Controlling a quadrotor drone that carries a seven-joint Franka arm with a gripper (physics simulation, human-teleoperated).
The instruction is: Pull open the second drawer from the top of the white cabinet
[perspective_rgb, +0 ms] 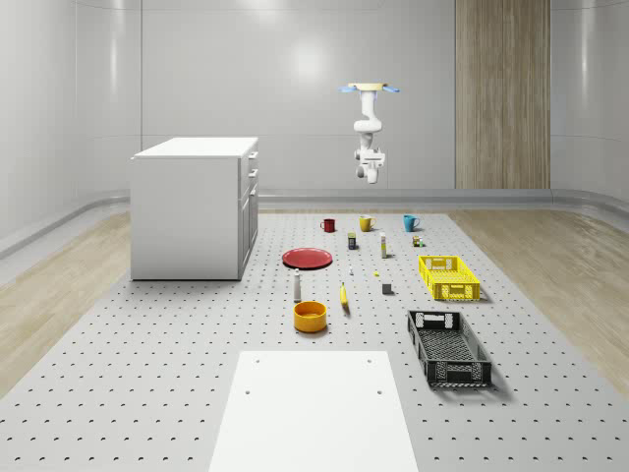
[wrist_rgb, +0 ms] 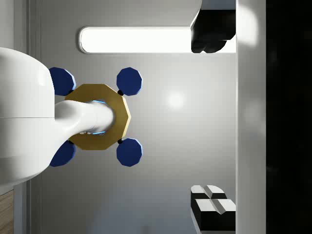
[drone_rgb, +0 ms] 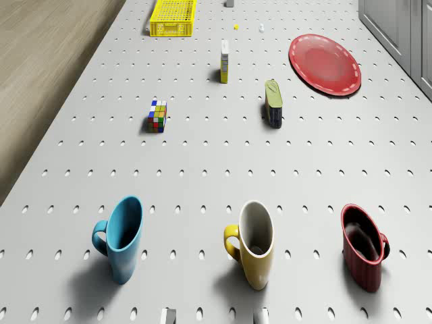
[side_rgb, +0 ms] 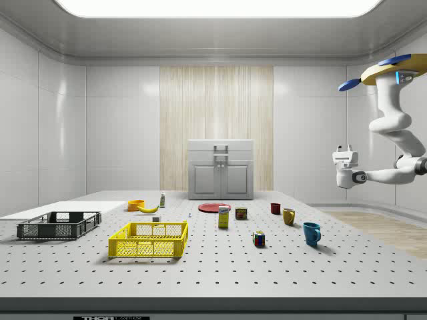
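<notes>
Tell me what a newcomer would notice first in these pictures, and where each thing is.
First the drone, hovering high above the far end of the pegboard table over the row of mugs, its white arm hanging with the gripper well above them. Next the white cabinet, standing at the whole-scene view's left with its drawers shut. Then the red plate just beside the cabinet.

A simulated robotics test lab: a perforated grey platform (perspective_rgb: 147, 374) inside smooth curved white walls (perspective_rgb: 295, 79), lit by a ceiling panel (side_rgb: 213, 7).
</notes>
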